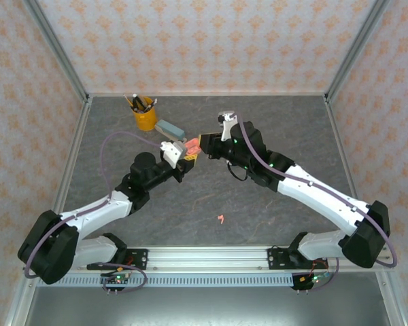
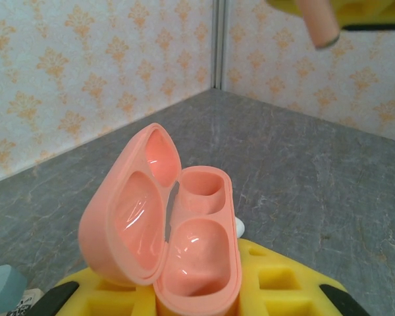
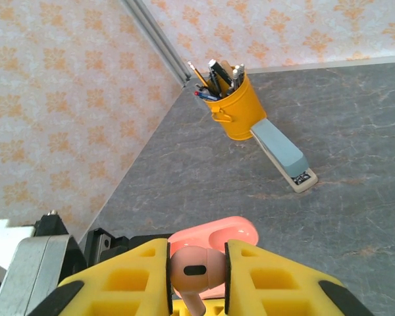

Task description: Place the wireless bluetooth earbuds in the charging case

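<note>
Holding the open pink charging case (image 2: pixel 184 250) by its lower body, your left pincer (image 2: pixel 197 293) is closed on it and keeps it raised above the table (image 1: pixel 279 129). The lid is hinged back to the left. Both wells in the left wrist view look empty, so count zero earbuds seated. Your right pincer (image 3: pixel 196 253) is closed on one pink earbud (image 3: pixel 193 270), with the bulb between the yellow pads and the stem pointing down. From the overhead camera the two pincers meet nose to nose mid-table, and the stem hangs just above and beyond the case, not yet in a well. A second pink earbud (image 1: pixel 220 219) lies loose on the table, well apart from both pincers and nearer the arm bases. Judgement: early stage. Left to do: seat the held earbud, then fetch and seat the loose one.
</note>
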